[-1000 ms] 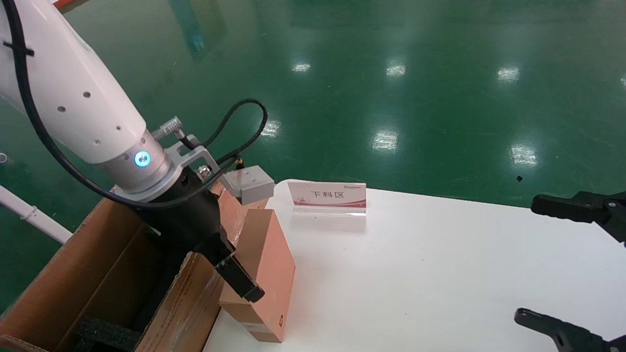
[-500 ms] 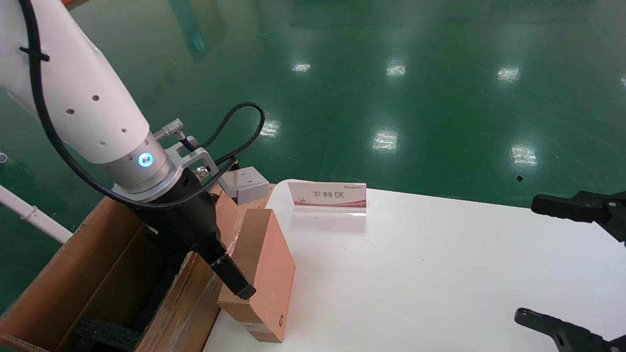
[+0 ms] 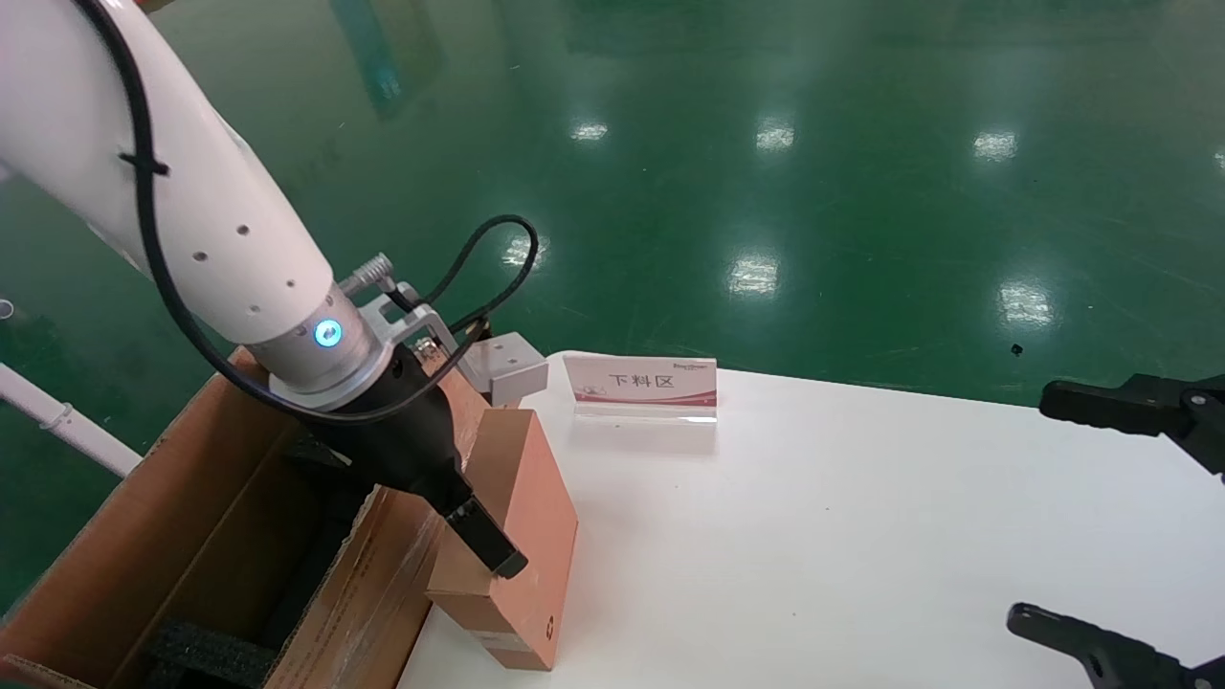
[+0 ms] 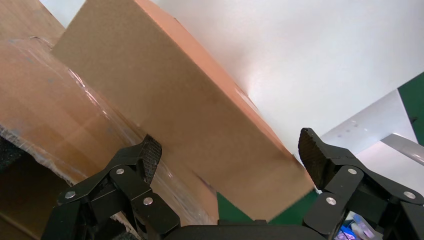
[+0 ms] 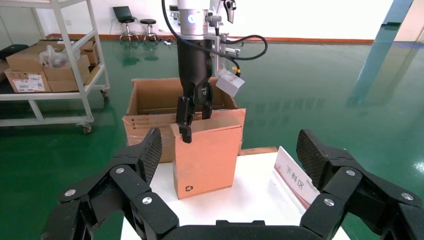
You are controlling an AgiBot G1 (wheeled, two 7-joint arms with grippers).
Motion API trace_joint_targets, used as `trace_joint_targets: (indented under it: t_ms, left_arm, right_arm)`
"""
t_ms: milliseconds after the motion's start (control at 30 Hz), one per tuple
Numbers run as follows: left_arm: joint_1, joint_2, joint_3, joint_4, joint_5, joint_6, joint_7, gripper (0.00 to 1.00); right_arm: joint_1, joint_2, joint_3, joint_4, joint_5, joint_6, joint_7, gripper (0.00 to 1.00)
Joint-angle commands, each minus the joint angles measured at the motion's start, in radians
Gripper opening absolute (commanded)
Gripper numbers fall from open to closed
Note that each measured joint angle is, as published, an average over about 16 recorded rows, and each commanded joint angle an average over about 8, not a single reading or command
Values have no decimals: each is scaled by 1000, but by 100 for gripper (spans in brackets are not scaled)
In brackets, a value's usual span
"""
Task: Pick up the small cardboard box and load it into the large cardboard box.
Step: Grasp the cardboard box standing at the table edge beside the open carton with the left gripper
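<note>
my left gripper (image 3: 478,536) is spread open straddling the upright small cardboard box's (image 3: 522,536) top edge, large cardboard box (image 3: 191,536) just to its left

small cardboard box (image 3: 522,536) upright, against large cardboard box (image 3: 191,536)

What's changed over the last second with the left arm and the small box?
The left gripper has shifted right, toward the table, and now straddles the top edge of the small cardboard box, jaws open, nothing gripped. The box stands upright at the table edge where it was, against the large cardboard box. The sign card and right gripper are unchanged.
</note>
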Motion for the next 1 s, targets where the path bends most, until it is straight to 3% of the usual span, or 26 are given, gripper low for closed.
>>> trace_joint_targets:
  t_ms: [33,567,600,833,867,1000]
  left_arm:
    - [10,2,3,0,8,-14,0,100]
    - [43,26,33,-1,88,-57,-28,100]
    - [44,26,33,-1,89,-59,-28,90]
    - [45,26,33,-1,90,-61,-28,2]
    - [45,26,33,-1,90,-60,-28,0]
    - [44,26,32,-1,88,-58,-28,0]
  right_arm:
    - [0,0,0,0,0,0,0,100]
    - [0,0,-1,0,1,1,-1,100]
    - [0,1,-1,0,1,1,-1,100]
    - [0,1,-1,0,1,1,-1,12]
    - [0,1,-1,0,1,1,-1,0]
    - [0,1,-1,0,1,1,-1,0]
